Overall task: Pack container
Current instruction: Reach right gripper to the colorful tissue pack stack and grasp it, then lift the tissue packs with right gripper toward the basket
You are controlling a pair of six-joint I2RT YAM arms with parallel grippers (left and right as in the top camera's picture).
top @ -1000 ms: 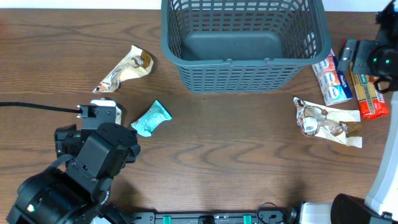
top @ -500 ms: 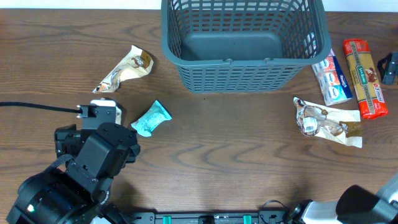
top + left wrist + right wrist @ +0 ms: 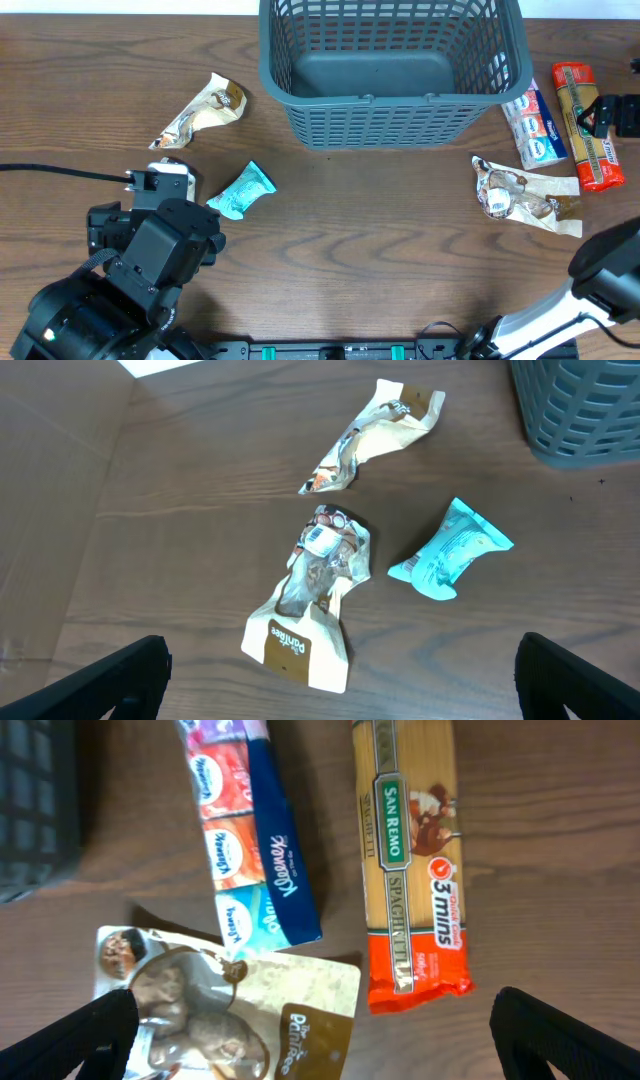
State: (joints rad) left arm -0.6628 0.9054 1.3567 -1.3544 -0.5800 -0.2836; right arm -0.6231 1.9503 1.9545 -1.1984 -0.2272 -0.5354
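Plainly, our left claw (image 3: 340, 685) is released: its two dark fingertips sit in the lower corners of the left wrist view, wide apart, gripping nothing. Under it a crinkled foil pouch (image 3: 310, 600), cream and brown, lies flat on the desk (image 3: 200, 480), a brown surface with wood grain. Just beyond lies a twisted pouch (image 3: 370, 435) of the same glossy film, and to the right of the first a small puffy teal packet (image 3: 450, 550) with crimped ends. Our right claw (image 3: 320, 1040) is likewise released, its fingertips spread to the lower corners of the right wrist view and holding nothing. Beneath it we see a long, narrow spaghetti pack (image 3: 410, 860) in clear and red-orange film, a blue soft-wrapped brick of tissues (image 3: 250, 830) lying beside it but apart, and a rumpled right pouch (image 3: 220, 1010) whose corner touches the tissues. The basket (image 3: 390, 125) stands upright at the far middle of the desk: grey-blue plastic, rectangular, with slotted lattice walls, a thick rim and a smooth solid floor in plain sight. The tissues lie just beside its right wall; the teal packet lies well apart from its left front corner.
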